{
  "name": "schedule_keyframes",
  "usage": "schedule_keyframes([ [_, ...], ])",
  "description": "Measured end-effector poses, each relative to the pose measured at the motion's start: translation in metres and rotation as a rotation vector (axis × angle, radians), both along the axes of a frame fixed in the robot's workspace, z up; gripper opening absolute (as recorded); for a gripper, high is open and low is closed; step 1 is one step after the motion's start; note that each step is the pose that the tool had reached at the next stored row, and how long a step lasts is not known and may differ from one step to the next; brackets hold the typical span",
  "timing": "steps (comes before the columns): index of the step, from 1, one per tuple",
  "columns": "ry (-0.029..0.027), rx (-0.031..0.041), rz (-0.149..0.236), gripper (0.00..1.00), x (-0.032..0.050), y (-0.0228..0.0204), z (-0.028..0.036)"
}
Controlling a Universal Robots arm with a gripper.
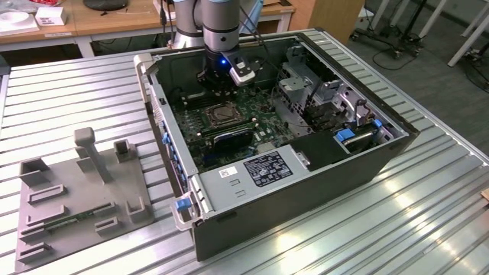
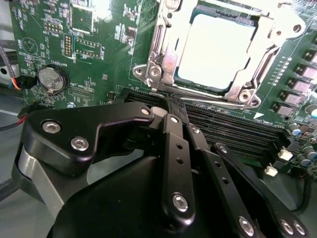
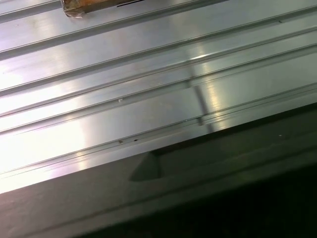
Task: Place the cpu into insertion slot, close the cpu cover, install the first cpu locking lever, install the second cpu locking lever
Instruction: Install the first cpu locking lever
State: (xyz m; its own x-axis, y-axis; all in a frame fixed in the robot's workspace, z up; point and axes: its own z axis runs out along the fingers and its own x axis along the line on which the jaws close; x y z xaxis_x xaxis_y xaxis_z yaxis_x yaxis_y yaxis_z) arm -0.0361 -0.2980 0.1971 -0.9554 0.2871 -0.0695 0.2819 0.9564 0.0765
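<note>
In the second wrist view the cpu (image 2: 218, 47) lies flat in the insertion slot (image 2: 243, 94), its pale metallic face showing through the window of the cpu cover (image 2: 165, 58). The silver cover lies down over the chip. A thin silver lever rod (image 2: 218, 103) runs along the socket's edge nearest the gripper. My gripper (image 2: 174, 105) hangs just beside the socket, over the black memory slots, with its black fingers (image 2: 171, 134) pressed together and holding nothing. In the exterior view the gripper (image 1: 217, 86) hovers inside the open case, just behind the socket (image 1: 221, 115).
The open computer case (image 1: 306, 189) lies on a ribbed metal table (image 1: 68, 91), its walls and drive cage (image 1: 302, 86) closing in around the motherboard (image 2: 39, 29). A grey fixture plate (image 1: 77, 195) stands at the exterior view's left. The first wrist view looks along the table (image 3: 124, 74) and a dark case edge (image 3: 223, 188).
</note>
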Motion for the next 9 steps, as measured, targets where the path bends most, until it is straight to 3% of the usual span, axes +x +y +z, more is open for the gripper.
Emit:
schedule_keyframes([
  [9,0.0007,-0.0008,0.0,0.11,-0.0001,-0.0002,0.0061],
])
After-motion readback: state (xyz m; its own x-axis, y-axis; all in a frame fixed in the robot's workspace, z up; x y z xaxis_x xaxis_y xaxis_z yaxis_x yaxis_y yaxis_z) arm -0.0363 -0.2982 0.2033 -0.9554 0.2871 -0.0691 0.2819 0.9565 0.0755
